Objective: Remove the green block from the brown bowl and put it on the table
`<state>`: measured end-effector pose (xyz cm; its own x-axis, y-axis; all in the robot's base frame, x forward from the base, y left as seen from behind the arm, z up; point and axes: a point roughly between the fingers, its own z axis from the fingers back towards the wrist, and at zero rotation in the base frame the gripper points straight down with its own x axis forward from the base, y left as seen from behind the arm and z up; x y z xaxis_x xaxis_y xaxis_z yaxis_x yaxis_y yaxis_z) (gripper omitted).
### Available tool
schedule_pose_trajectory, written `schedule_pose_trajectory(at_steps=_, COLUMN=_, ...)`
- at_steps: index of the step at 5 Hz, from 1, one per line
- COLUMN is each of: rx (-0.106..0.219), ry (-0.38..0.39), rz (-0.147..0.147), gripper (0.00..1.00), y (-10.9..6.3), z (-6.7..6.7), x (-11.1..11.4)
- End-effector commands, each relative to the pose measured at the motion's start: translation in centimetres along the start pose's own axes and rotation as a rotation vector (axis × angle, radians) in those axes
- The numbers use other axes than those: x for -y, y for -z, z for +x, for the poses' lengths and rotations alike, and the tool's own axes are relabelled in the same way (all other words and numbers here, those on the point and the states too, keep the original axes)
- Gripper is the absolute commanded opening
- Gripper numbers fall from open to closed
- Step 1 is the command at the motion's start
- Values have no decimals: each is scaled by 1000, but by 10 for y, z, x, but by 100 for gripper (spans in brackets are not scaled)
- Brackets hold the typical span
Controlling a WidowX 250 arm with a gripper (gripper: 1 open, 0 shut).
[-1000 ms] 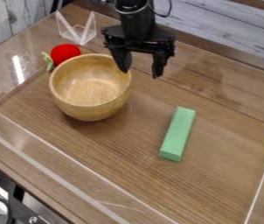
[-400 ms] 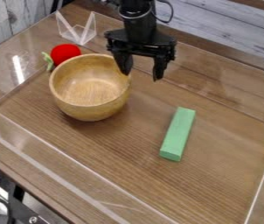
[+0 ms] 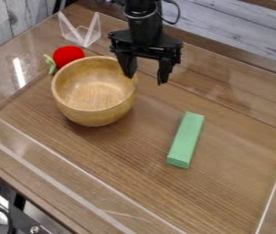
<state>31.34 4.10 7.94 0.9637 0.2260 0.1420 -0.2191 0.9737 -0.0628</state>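
The green block [image 3: 187,139] lies flat on the table [image 3: 128,174], right of the brown bowl [image 3: 94,90] and well apart from it. The bowl's inside shows nothing in it. My gripper [image 3: 148,71] points straight down just behind the bowl's right rim, its black fingers [image 3: 131,66] spread open with nothing between them. It hangs clear of the block, up and to the left of it.
A red round object [image 3: 68,56] sits behind the bowl at the left. Clear acrylic walls [image 3: 31,151] border the tabletop on all sides. A clear folded piece [image 3: 82,32] stands at the back left.
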Motion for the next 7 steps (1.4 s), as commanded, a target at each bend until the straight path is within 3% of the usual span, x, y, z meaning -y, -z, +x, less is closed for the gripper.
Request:
schedule_pose_trajectory(at_steps=1, rx=72, ry=-8, rz=-5, gripper=100, y=-27, z=1, x=-1)
schedule_pose_trajectory(at_steps=2, rx=80, ry=-13, rz=-13, gripper=100, y=-30, z=-2, x=-1)
schedule_pose_trajectory(at_steps=3, rx=92, ry=1, rz=-14, gripper=0, y=-26, z=11, x=-16)
schedule_pose_trajectory(at_steps=4, rx=83, ry=11, rz=-11, gripper=100, y=-22, z=19, x=-30)
schedule_pose_trajectory(at_steps=7, rx=48, ry=-29, rz=-15, gripper=100, y=-23, z=8, x=-14)
